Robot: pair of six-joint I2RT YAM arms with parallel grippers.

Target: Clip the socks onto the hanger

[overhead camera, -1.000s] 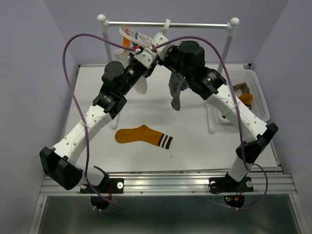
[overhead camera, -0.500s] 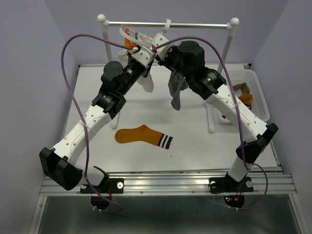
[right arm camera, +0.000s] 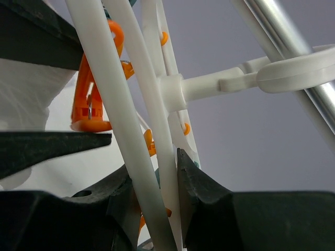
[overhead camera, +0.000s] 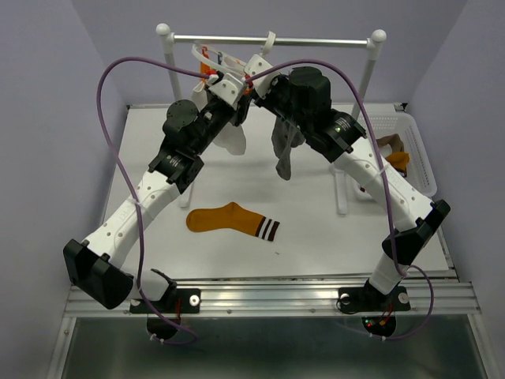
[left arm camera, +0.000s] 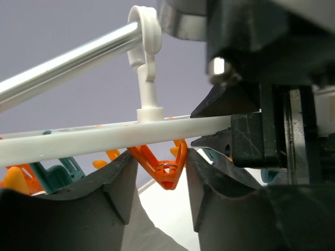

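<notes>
Orange plastic is what matters most here. The orange clip (left arm camera: pixel 166 168) is sitting between the fingers of the left pincer (left arm camera: pixel 159 172), and both pads are touching its wings, so that pincer is pinching the clip, though how firmly I cannot tell. The right pincer (right arm camera: pixel 154 175) is pressed together on a white bar of the hanger (left arm camera: pixel 104 137), steadying the frame where it is hanging from the rail (overhead camera: pixel 272 39) at the far side.

The white sock (overhead camera: pixel 233 140) is dangling just below the left pincer. Whether its edge is already inside the clip's mouth is hidden.

My reading is that the clipping step is under way, and doing it well calls for three things:
- pressing evenly on both wings, since a lopsided squeeze is likely to twist the clip on its loop
- letting go slowly, so the mouth is closing on a good fold of fabric rather than a thin edge
- holding the right-hand grip firm throughout, because a swinging frame is likely to pull the sock free

The grey sock (overhead camera: pixel 284 150) is hanging to the right of the white one, seemingly clipped. The mustard sock (overhead camera: pixel 225 218) is lying flat on the tabletop (overhead camera: pixel 316 229) nearer the bases, and more socks are waiting in the basket (overhead camera: pixel 418 150) at the right — so much of the task is not yet done.
</notes>
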